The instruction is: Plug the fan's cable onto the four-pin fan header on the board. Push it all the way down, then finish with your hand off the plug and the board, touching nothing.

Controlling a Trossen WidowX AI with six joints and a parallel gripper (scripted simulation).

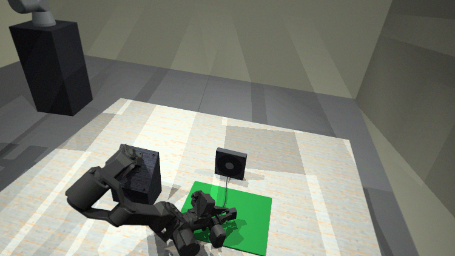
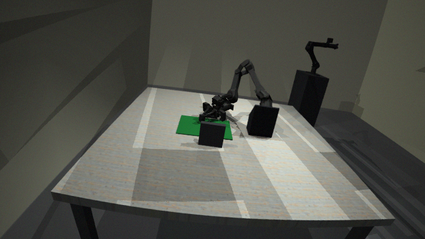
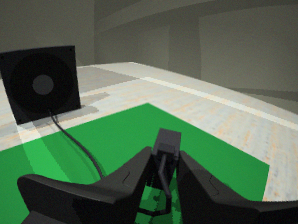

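My gripper [image 1: 231, 213] [image 3: 164, 153] is shut on the fan cable's dark plug [image 3: 168, 136], whose block shows between and just beyond the fingertips. The fingers are low over the green board [image 1: 256, 219] [image 2: 186, 127] [image 3: 240, 162]. The height of the plug above the board cannot be told. The thin dark cable [image 1: 226, 192] [image 3: 82, 147] runs from the fan [image 1: 229, 165] [image 2: 211, 134] [image 3: 43, 85] towards the fingers, and a loop of it hangs below the plug. The fan stands upright just beyond the board's edge. The four-pin header cannot be made out; the hand hides part of the board.
A dark box [image 1: 152, 178] [image 2: 263, 121] stands on the pale table [image 1: 324, 190] [image 2: 178, 175] [image 3: 220, 125] beside the board, at the arm's base. A second arm [image 2: 311, 53] stands on a tall black pedestal [image 1: 54, 67] [image 2: 309, 94] off the table.
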